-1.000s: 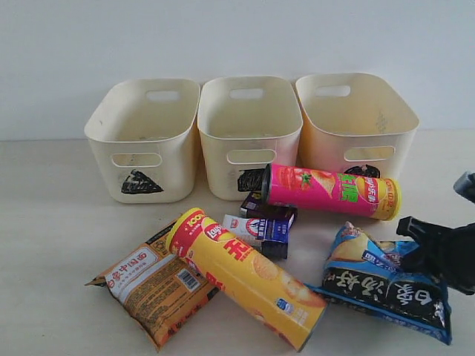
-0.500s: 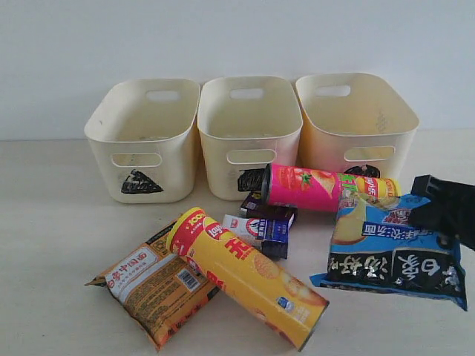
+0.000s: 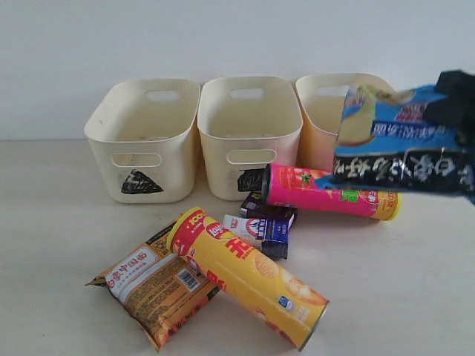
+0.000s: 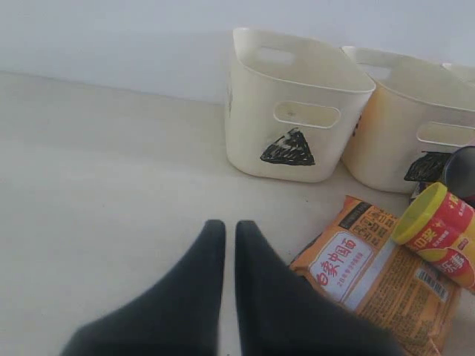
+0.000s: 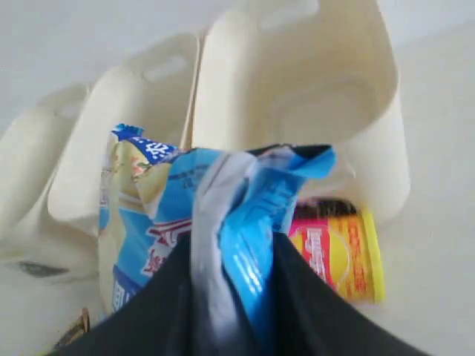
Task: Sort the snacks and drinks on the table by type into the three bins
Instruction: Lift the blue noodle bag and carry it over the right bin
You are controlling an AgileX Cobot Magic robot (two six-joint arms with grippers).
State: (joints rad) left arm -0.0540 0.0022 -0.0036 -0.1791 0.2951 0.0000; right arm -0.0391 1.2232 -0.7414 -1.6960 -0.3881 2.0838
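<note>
My right gripper [image 3: 454, 104] [image 5: 231, 248] is shut on the blue-black noodle packet [image 3: 404, 141] [image 5: 185, 215], which hangs in the air in front of the circle bin [image 3: 326, 111] [image 5: 312, 89]. The pink chip tube [image 3: 312, 189] [image 5: 338, 252] lies on the table below it. In front lie the yellow chip tube [image 3: 245, 274] [image 4: 438, 230] and the orange-brown noodle packet [image 3: 152, 285] [image 4: 378, 271]. Small dark blue and white packets [image 3: 263, 222] sit between the tubes. My left gripper [image 4: 231, 226] is shut on nothing, well above bare table, left of the orange-brown packet. The triangle bin [image 3: 145, 137] [image 4: 297, 111] and square bin [image 3: 249, 133] [image 4: 415, 126] stand at the back.
A white wall [image 3: 223, 37] rises just behind the three bins. Bare tabletop [image 3: 52, 222] stretches left of the snacks, and more of it [image 3: 401, 297] lies at the front right.
My right gripper has lifted the blue-black noodle packet off the table and carried it up and back, level with the circle bin's rim. Everything else has stayed put.
</note>
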